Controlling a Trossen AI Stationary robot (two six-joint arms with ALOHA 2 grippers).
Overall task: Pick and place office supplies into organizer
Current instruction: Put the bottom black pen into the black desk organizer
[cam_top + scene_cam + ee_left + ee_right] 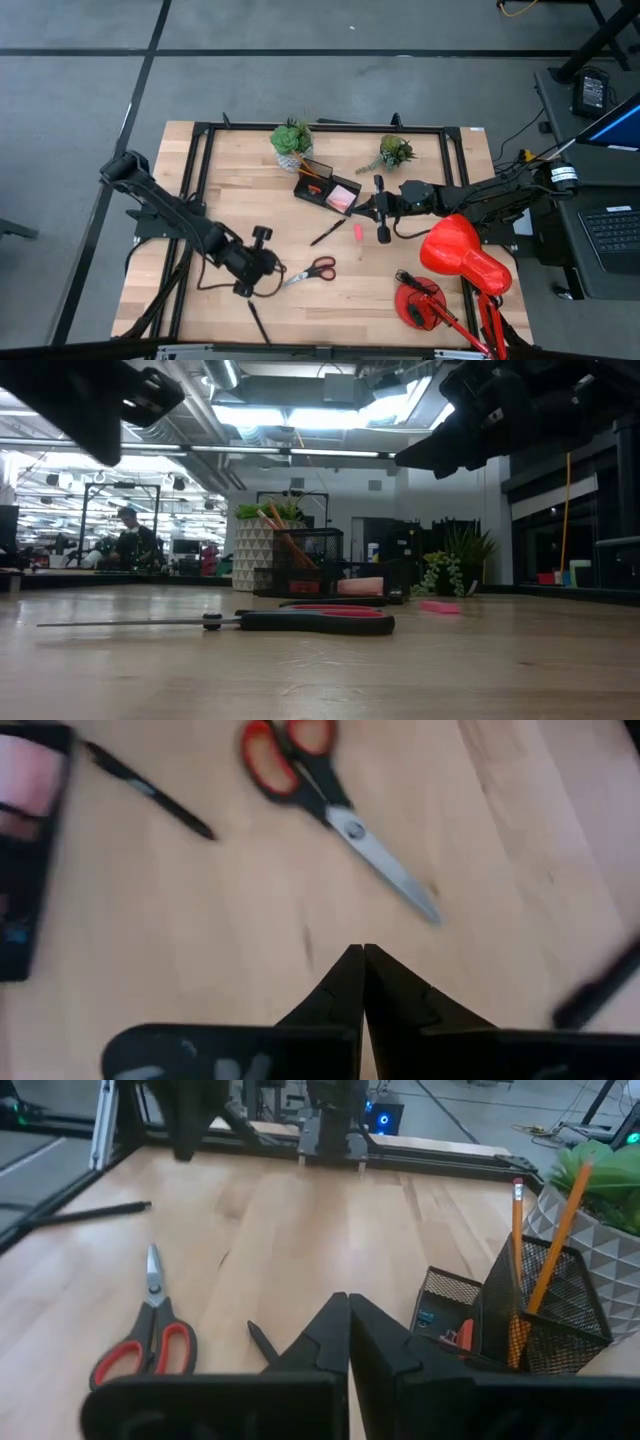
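Note:
The red-handled scissors [312, 270] [320, 790] lie flat on the wooden table, just right of my left gripper [270, 268] [362, 955], which hangs shut and empty above the boards. A black pen [327, 232] and a pink eraser [357, 232] lie farther in. A second black pen [258, 322] lies near the front edge. The black mesh organizer [327, 187] [520, 1320] stands at the back, with orange pencils [555, 1230] upright in it and a pink pad [343, 198] in its low tray. My right gripper [354, 211] [348, 1305] hovers shut beside the organizer.
Two potted green plants [292, 143] [395, 152] stand behind the organizer at the far edge. A red desk lamp [460, 260] takes up the near right corner. Bare boards [230, 190] lie at the table's left and in the middle front.

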